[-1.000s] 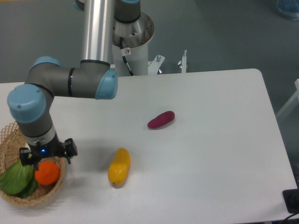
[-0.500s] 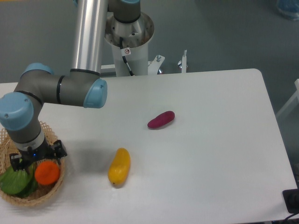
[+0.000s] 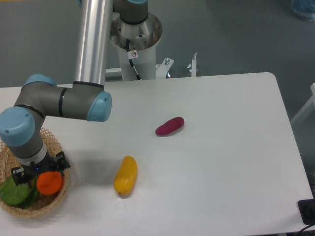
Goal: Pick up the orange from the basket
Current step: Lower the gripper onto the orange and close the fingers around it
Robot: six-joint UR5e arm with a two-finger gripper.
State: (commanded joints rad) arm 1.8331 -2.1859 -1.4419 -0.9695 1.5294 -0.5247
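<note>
I've got the gripper [image 3: 38, 173] low over the basket [image 3: 55, 199], just behind the orange [image 3: 49, 182], lining up a top-down grab. Jaws are wide open. Green leafy item [image 3: 14, 192] crowds the orange's left side.

Gripper [image 3: 38, 174] over orange [image 3: 49, 183] in basket [image 3: 49, 204]
</note>
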